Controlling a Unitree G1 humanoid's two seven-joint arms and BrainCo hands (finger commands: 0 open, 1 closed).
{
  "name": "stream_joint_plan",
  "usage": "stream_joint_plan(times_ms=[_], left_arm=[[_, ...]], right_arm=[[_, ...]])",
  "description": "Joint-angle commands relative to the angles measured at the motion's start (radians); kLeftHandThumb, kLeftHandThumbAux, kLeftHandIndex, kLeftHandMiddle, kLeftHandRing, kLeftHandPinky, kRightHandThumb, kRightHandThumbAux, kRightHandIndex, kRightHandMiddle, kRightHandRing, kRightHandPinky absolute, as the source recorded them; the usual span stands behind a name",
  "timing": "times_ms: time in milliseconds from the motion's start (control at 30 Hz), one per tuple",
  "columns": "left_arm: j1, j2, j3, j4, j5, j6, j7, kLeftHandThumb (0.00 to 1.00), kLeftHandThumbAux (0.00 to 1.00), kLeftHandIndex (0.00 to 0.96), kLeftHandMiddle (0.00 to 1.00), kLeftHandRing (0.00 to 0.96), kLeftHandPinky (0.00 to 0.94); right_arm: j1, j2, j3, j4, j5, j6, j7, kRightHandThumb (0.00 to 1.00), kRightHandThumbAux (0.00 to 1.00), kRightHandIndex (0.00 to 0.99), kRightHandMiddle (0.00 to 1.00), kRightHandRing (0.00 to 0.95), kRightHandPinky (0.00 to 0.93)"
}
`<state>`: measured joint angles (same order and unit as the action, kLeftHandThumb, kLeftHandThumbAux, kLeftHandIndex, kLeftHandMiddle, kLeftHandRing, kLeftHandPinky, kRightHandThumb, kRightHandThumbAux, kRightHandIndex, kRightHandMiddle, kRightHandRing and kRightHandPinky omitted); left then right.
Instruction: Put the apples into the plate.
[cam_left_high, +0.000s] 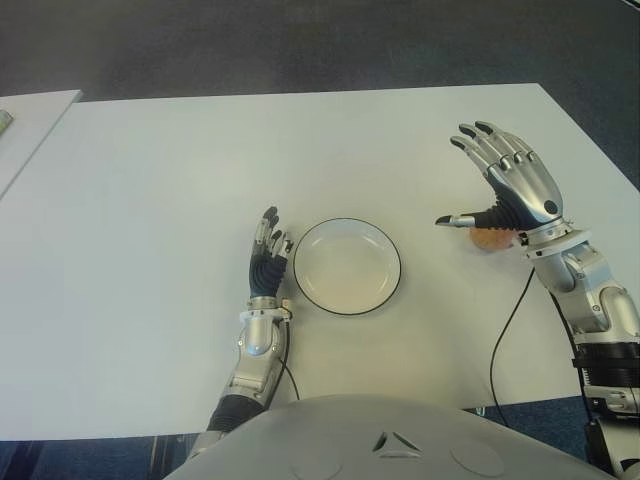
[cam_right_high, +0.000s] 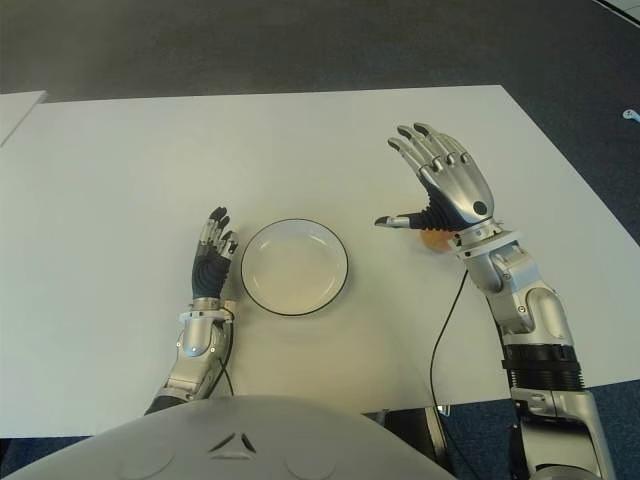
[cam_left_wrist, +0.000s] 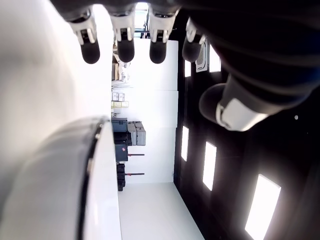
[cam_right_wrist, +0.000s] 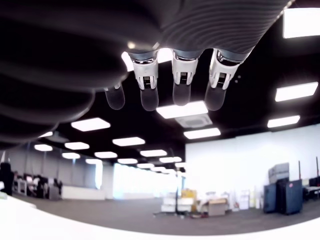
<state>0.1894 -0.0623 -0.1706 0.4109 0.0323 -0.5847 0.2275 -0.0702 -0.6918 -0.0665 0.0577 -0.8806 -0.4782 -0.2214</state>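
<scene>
- Right hand (cam_left_high: 515, 190) hovers right of the plate (cam_left_high: 347, 267), fingers spread, holding nothing.
- An apple (cam_left_high: 489, 240) lies on the desk (cam_left_high: 150, 200) under its palm.
- Left hand (cam_left_high: 269, 256), fingers relaxed and empty, shows just left of the plate.

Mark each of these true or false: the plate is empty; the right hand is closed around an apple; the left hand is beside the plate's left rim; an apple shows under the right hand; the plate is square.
1. The plate is empty: true.
2. The right hand is closed around an apple: false, its fingers are spread and hold nothing.
3. The left hand is beside the plate's left rim: true.
4. An apple shows partly under the right hand: true.
5. The plate is square: false, it is round with a dark rim.
</scene>
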Motion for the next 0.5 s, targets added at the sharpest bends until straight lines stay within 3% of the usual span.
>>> stream_joint_plan(times_ms=[33, 500], left_arm=[[0.055, -0.07, 0.007, 0.129, -0.017, 0.05, -0.008, 0.027, 0.538, 0.052, 0.056, 0.035, 0.015], [0.057, -0.063, 0.019, 0.135, -0.023, 0.037, -0.011, 0.0, 0.546, 0.059, 0.071, 0.051, 0.029]], right_arm=[[-0.051, -0.062, 0.049, 0.158, -0.013, -0.006, -0.004, 0.353, 0.39, 0.0, 0.0, 0.0, 0.0], [-0.092, -0.14, 0.08, 0.284, 0.107, 0.034, 0.15, 0.233, 0.278, 0.0, 0.0, 0.0, 0.0]])
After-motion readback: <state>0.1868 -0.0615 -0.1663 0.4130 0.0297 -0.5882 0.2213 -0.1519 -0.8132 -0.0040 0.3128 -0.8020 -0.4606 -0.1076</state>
